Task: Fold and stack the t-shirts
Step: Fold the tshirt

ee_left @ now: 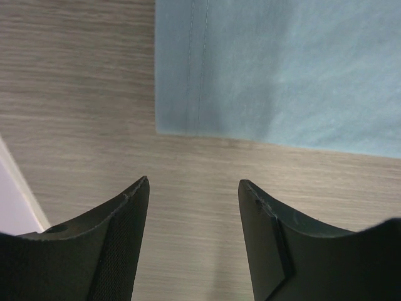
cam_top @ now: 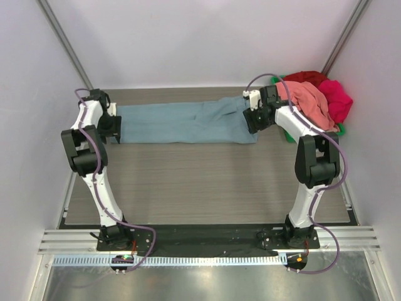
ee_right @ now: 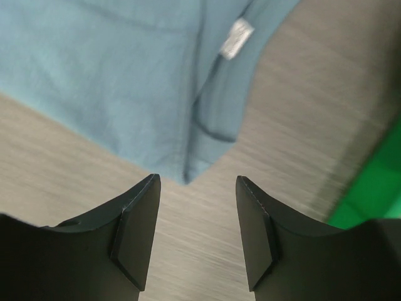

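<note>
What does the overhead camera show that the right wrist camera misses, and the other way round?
Only the overhead view shows the blue-grey t-shirt full length, laid as a long strip, and the heap of salmon-pink, red and magenta shirts at the far right. Only the right wrist view shows the small white neck label and its own open fingers up close. Both show the blue-grey cloth, the wooden table and a bit of the green bin.

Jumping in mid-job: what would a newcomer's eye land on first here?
A long blue-grey t-shirt lies folded into a strip across the far side of the table. The left gripper and right gripper hang open and empty at its two ends. In the far right corner, a heap of salmon-pink, red and magenta shirts is piled up.
</note>
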